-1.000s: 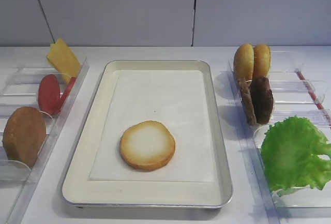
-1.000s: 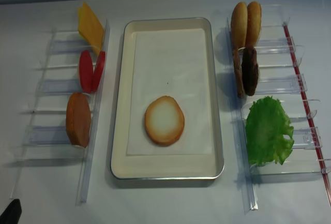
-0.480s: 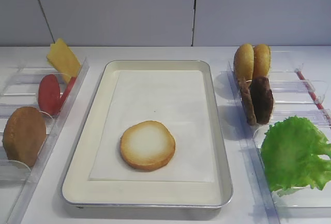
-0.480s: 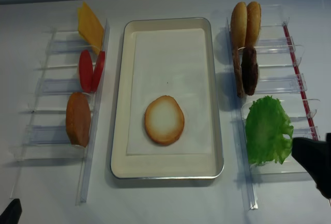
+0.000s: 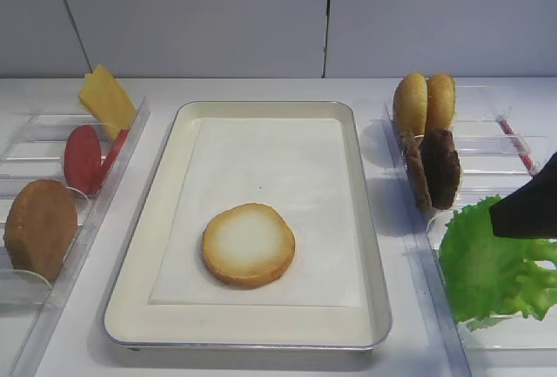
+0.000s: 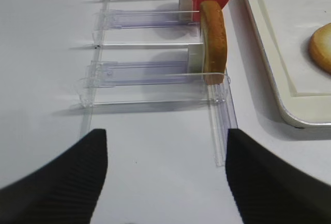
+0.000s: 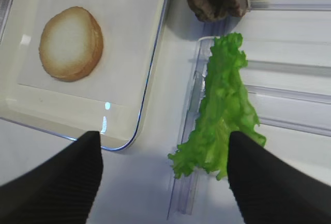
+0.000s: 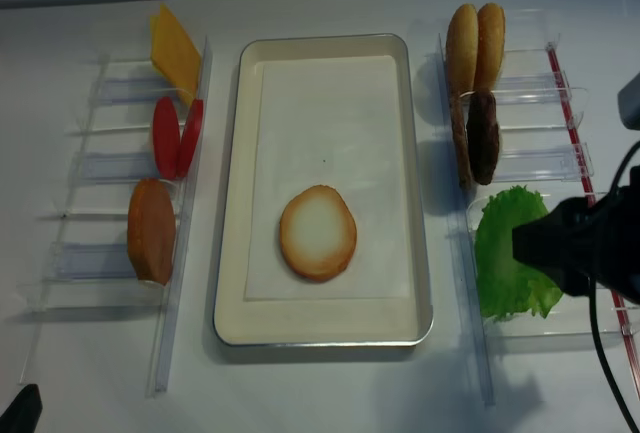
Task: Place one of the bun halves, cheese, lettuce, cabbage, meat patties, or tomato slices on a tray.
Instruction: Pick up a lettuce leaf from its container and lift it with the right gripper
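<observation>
- Change: a second ago the right side of both overhead views showed no arm; now the right gripper (image 8: 530, 243) has come in from the right edge and hangs over the lettuce (image 8: 505, 265). Nothing else has shifted.
- Right gripper: fingers spread wide in the wrist view, lettuce lying between them, nothing gripped.
- Left gripper (image 6: 165, 177): fingers apart, holding nothing, above bare table near the left holder (image 6: 155, 74).
- Count, bun halves: four. One lies pale face up in the tray (image 8: 410, 183), toward its near end (image 8: 318, 233); two stand on edge at the far end of the right holder (image 8: 476, 45); one stands on edge in the left holder (image 8: 151, 230).
- Count, meat patties: two, upright, side by side, just behind the lettuce (image 8: 478, 136).
- Count, tomato slices: two, upright, left holder (image 8: 175, 137).
- Count, cheese: one slice, tilted, far end of the left holder (image 8: 174, 51).
- Tray contents: white paper liner (image 8: 325, 123) and the single bun half.
</observation>
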Motion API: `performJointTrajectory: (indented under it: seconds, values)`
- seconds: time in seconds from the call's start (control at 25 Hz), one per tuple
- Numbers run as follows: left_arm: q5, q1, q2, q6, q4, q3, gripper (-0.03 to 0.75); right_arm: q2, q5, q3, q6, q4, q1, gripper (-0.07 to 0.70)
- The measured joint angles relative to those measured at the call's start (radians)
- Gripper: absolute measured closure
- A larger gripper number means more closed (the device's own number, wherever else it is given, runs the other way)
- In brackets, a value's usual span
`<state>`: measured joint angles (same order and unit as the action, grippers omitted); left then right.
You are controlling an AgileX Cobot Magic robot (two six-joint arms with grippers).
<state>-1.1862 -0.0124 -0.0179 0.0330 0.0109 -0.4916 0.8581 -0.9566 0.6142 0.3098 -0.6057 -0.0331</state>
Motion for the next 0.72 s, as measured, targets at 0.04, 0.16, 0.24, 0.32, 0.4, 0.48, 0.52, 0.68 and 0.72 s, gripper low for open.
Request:
performJointTrajectory:
  seconds: [0.04,0.16,0.24,0.32,0.4,0.48,0.52,0.68,0.72]
  values:
    - [0.0,0.0,0.0,0.0,0.0,0.0,0.244,0.021,0.007,0.0,0.001,0.0,0.0,0.116]
    - [0.0,0.0,0.0,0.0,0.0,0.0,0.244,0.081,0.022,0.0,0.008,-0.002,0.0,0.116]
    - [0.0,0.0,0.0,0.0,0.0,0.0,0.244,0.119,0.036,0.0,0.019,-0.01,0.0,0.119]
    - [0.0,0.0,0.0,0.0,0.0,0.0,0.244,0.149,0.054,0.0,0.034,-0.031,0.0,0.13]
    - [0.0,0.0,0.0,0.0,0.0,0.0,0.244,0.178,0.067,0.0,0.056,-0.054,0.0,0.15]
    - [0.0,0.0,0.0,0.0,0.0,0.0,0.244,0.203,0.071,0.0,0.067,-0.07,0.0,0.164]
    - [0.0,0.0,0.0,0.0,0.0,0.0,0.244,0.215,0.071,0.0,0.07,-0.074,0.0,0.167]
    - [0.0,0.0,0.0,0.0,0.0,0.0,0.244,0.24,0.077,0.0,0.076,-0.074,0.0,0.174]
    - [0.0,0.0,0.0,0.0,0.0,0.0,0.244,0.242,0.079,0.0,0.076,-0.074,0.0,0.175]
